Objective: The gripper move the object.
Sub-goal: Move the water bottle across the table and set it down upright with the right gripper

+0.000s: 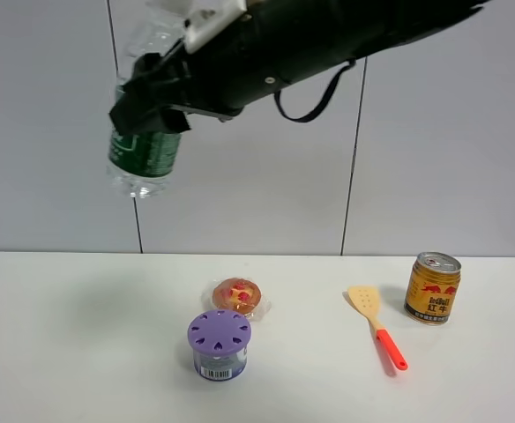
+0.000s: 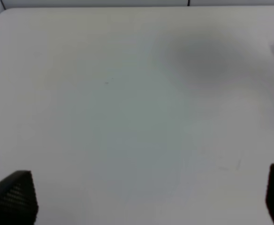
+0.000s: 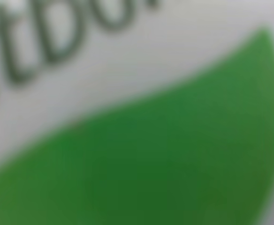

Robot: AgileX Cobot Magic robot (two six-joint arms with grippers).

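Note:
My right gripper (image 1: 152,113), black jaws on a thick black-sleeved arm reaching in from the upper right, is shut on the clear plastic water bottle (image 1: 143,163). It holds the bottle high in the air above the left half of the table, slightly tilted. The bottle's dark green label (image 3: 174,164) fills the right wrist view, blurred and very close; the jaws do not show there. The bottle's cap is cut off by the top edge of the exterior view. My left gripper (image 2: 144,197) is open and empty over bare white table; it is out of the exterior view.
On the white table (image 1: 81,335) stand a purple-lidded jar (image 1: 219,344), a wrapped round pastry (image 1: 237,296) just behind it, an orange-handled spatula (image 1: 376,326) and a gold drink can (image 1: 432,287) at the right. A grey panelled wall rises behind.

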